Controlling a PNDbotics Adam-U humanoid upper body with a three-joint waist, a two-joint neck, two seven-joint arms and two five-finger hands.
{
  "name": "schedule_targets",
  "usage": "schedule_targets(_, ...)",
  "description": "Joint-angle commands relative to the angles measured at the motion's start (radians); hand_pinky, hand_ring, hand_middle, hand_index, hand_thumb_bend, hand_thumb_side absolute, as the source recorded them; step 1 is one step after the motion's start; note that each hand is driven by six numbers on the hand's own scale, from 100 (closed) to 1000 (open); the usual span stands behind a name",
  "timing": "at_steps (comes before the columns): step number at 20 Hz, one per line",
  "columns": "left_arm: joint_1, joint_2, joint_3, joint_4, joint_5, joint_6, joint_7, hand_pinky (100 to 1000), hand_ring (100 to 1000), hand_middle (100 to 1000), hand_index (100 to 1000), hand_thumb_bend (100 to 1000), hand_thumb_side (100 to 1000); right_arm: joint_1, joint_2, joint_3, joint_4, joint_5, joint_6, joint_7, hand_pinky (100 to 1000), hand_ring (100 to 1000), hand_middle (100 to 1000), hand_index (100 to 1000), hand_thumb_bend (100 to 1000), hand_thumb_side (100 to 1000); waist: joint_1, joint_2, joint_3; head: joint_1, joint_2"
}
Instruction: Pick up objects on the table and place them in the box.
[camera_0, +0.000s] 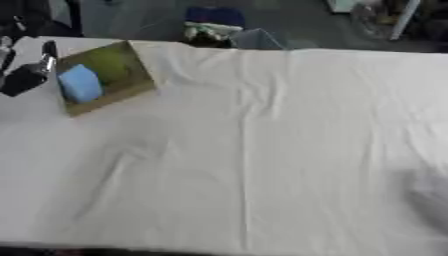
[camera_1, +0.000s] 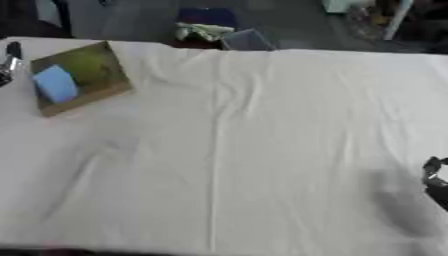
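Left hand (camera_0: 24, 75) hangs at the table's far-left edge, fingers unreadable, just beside the box (camera_0: 131, 82) at its nine o'clock; the box, holding a blue block (camera_0: 80, 85) and green thing (camera_0: 109, 62), runs roughly nine-to-three. Right hand (camera_1: 435, 182), also unreadable, sits well apart at four o'clock.

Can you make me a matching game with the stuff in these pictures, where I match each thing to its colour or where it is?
Things:
1. box
2. blue object
3. green object
4. left hand

Places:
A. the rounded thing in the far part of the box
B. just outside the box, at the picture's left edge
C. the near-left part of the box
D. far left of the white cloth, holding two things

Pairs: 1-D, 2-C, 3-A, 4-B
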Motion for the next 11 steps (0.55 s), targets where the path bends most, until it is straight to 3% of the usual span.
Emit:
schedule_targets(1, 0.032, -0.039, 0.007, -0.098, 0.055, 0.023, 0.054, 724, 646, 687, 822, 108, 812, -0.007, -0.033, -0.009, -0.014, -0.008, -0.001, -0.005, 748, 1000, 607, 897, 100, 357, 0.001, -0.017, 0.003, 0.005, 0.008)
schedule_targets(4, 0.075, -0.099, -0.019, -0.178, 0.104, 0.056, 0.057, 723, 642, 683, 821, 100, 831, -0.002, -0.034, -0.01, -0.013, -0.009, 0.0, -0.006, 748, 1000, 606, 897, 100, 357, 0.0, -0.023, 0.01, 0.009, 0.013)
schedule_targets(11, 0.116, -0.173, -0.036, -0.37, 0.223, 0.171, -0.053, 719, 636, 676, 818, 100, 848, 0.002, -0.031, -0.01, -0.014, -0.007, 0.0, -0.007, 748, 1000, 606, 897, 100, 357, -0.004, -0.03, 0.017, 0.019, 0.012)
